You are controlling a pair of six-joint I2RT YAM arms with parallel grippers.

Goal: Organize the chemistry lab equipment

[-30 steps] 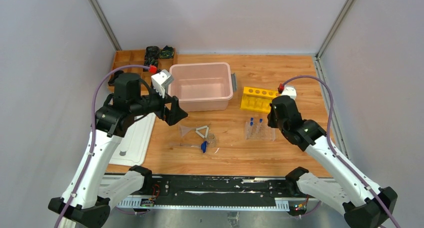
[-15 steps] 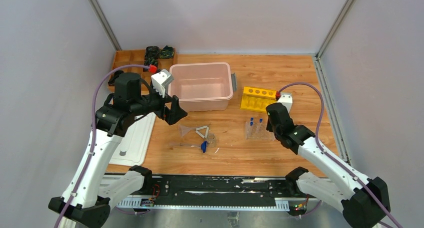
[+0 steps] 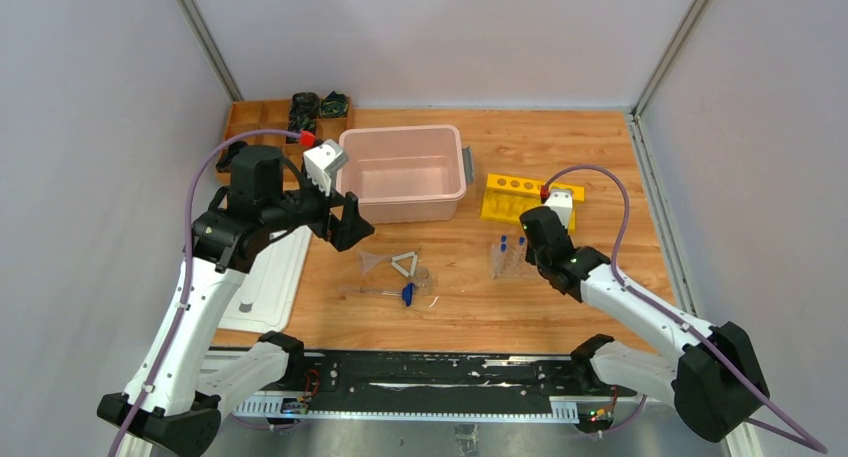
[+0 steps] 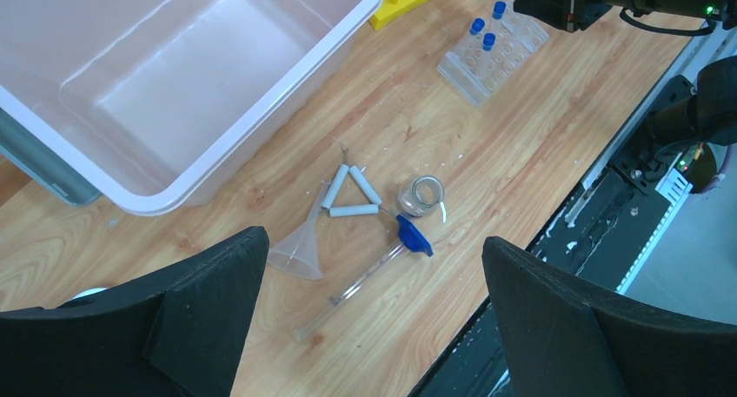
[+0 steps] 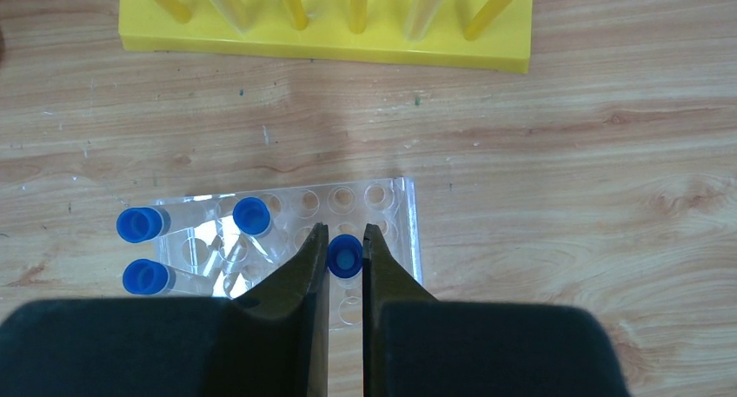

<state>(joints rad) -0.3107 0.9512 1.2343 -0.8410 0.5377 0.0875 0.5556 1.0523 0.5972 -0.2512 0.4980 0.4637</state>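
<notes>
The right gripper [image 5: 345, 238] is found shifted leftward and lower than before, clamped on a blue-capped tube [image 5: 345, 258] at the clear rack [image 5: 393, 208]. The left gripper [image 4: 372, 245] is held wide apart, unmoved.

Blue-capped tubes [image 5: 252, 216] in clear rack [image 5: 383, 209]

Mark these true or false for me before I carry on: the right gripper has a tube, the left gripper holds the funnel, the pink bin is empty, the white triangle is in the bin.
1. The right gripper is shut on a blue-capped tube over the clear rack. True.
2. The left gripper holds the funnel. False: it is open and empty, and the funnel lies on the table.
3. The pink bin is empty. True.
4. The white triangle is in the bin. False: it lies on the table beside the funnel.
</notes>
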